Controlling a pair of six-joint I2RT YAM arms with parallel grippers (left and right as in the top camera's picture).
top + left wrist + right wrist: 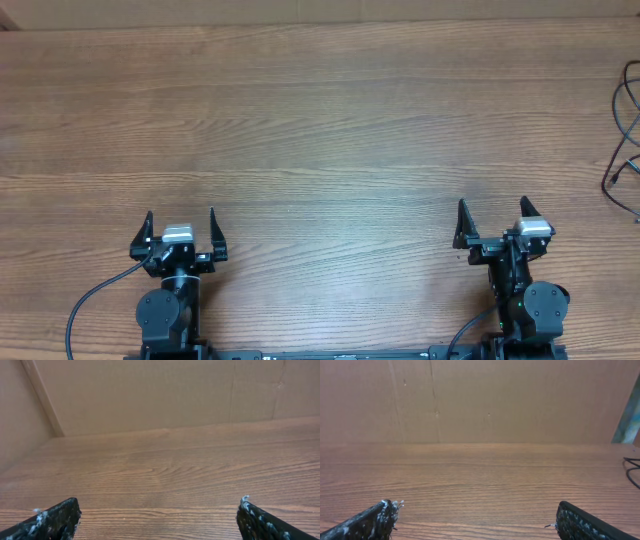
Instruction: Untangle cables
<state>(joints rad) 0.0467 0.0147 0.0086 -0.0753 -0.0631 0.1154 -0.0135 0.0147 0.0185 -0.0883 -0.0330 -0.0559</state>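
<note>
Far right of right end effector (492, 212): cables (613, 178), well apart, untouched.

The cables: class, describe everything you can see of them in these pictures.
The cables are very thin black cords, loosely looped over one another, lying on the wooden table at its right edge, partly cut off by the frame. One small dark end points inward. Nothing but the table touches them. The right wrist view catches only curved strands.
</note>
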